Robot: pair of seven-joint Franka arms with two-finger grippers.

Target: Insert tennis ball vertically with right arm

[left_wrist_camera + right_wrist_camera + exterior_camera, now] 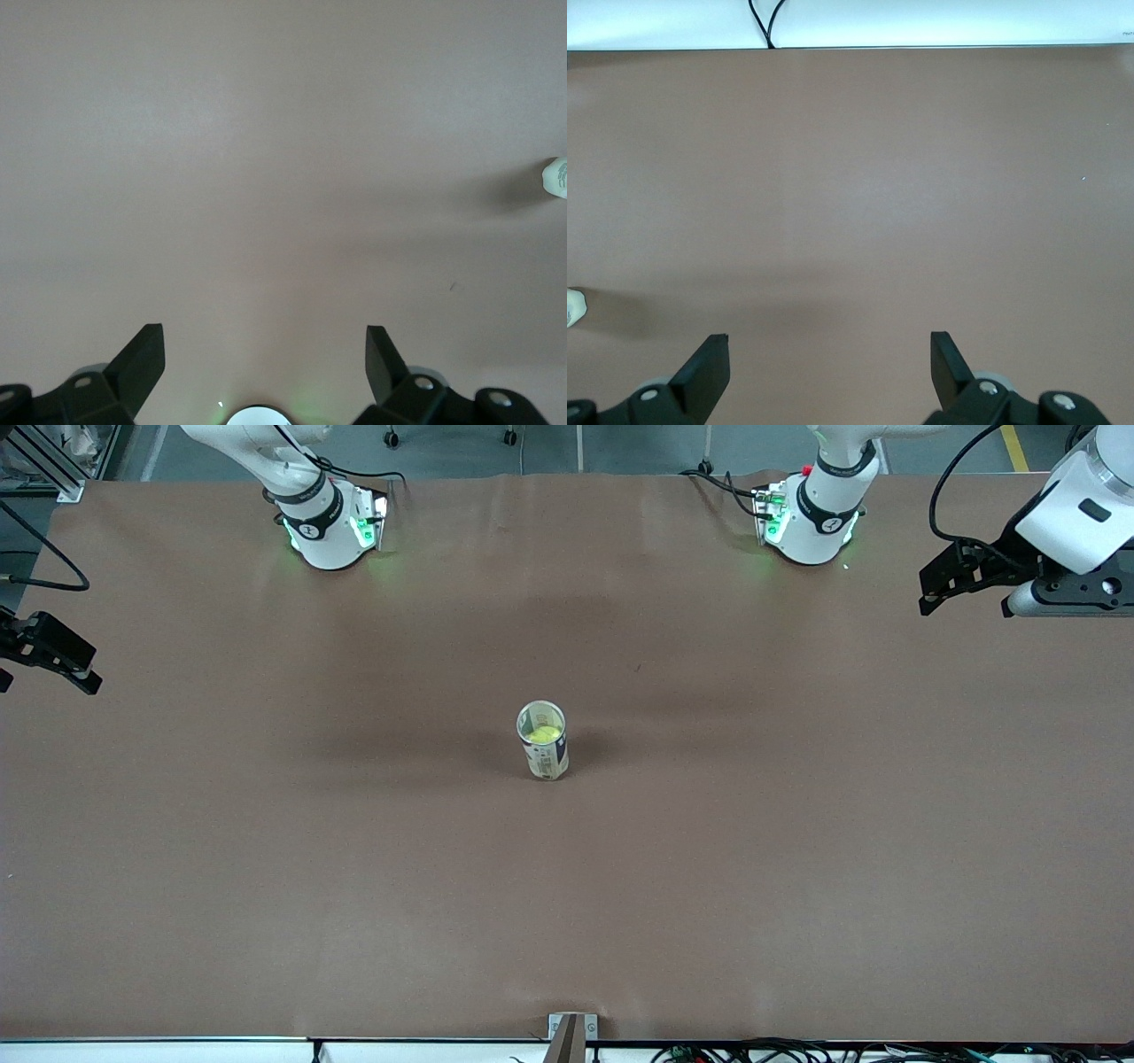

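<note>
A white labelled can (547, 760) stands upright near the middle of the brown table, its mouth open upward. The yellow-green tennis ball (545, 734) sits inside it, just below the rim. My right gripper (44, 677) hangs open and empty over the right arm's end of the table, well away from the can. My left gripper (967, 607) hangs open and empty over the left arm's end. Only a sliver of the can (556, 177) shows in the left wrist view past the left gripper (264, 341), and a sliver of the can (574, 307) past the right gripper (830, 345).
Both arm bases (328, 527) (811, 518) stand along the table edge farthest from the front camera. A small metal bracket (572, 1032) sits at the nearest edge. The right wrist view shows the table's white border (921, 22) with a black cable (766, 22).
</note>
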